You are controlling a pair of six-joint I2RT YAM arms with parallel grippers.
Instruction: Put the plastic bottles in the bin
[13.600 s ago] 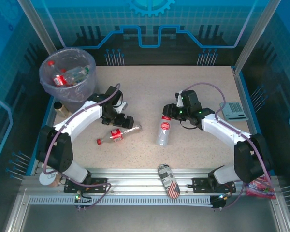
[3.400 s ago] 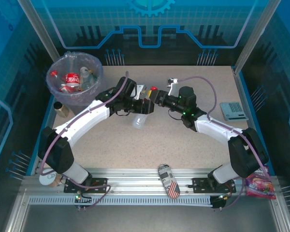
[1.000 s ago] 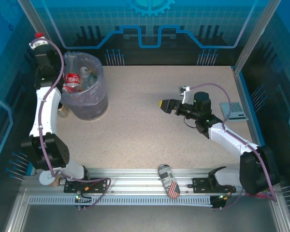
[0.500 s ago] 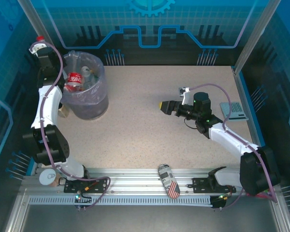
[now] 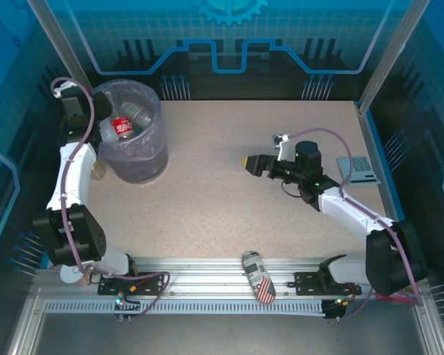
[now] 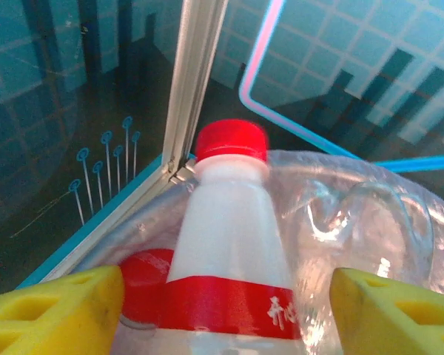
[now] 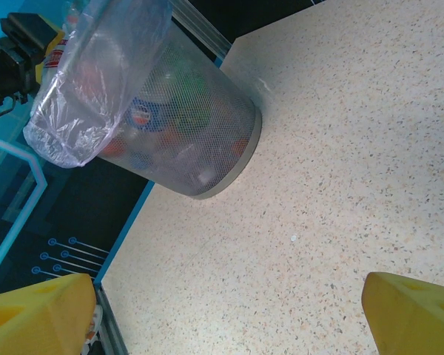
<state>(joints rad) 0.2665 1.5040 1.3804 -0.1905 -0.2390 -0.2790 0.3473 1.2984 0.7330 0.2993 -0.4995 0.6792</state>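
Left wrist view: red-capped bottle (image 6: 229,222) is seen loose inside the wide-spread left gripper (image 6: 227,285), over the bin (image 5: 144,159) at the table's far left corner; drop-off is judged underway; right gripper (image 7: 228,296) is spread wide, empty; left-arm withdrawal is called for next.

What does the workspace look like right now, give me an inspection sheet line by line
Surface: speckled beige table, no spills seen.
Job's things: bin at far left corner, bottles inside; red-capped bottle at its rim.
Clutter: flag-patterned can on front rail; grey keypad at right edge.
Grippers: left gripper open around that bottle; right gripper open, empty.
Cables: purple cable looped along each arm.
Surroundings: blue-lit panels, aluminium posts.
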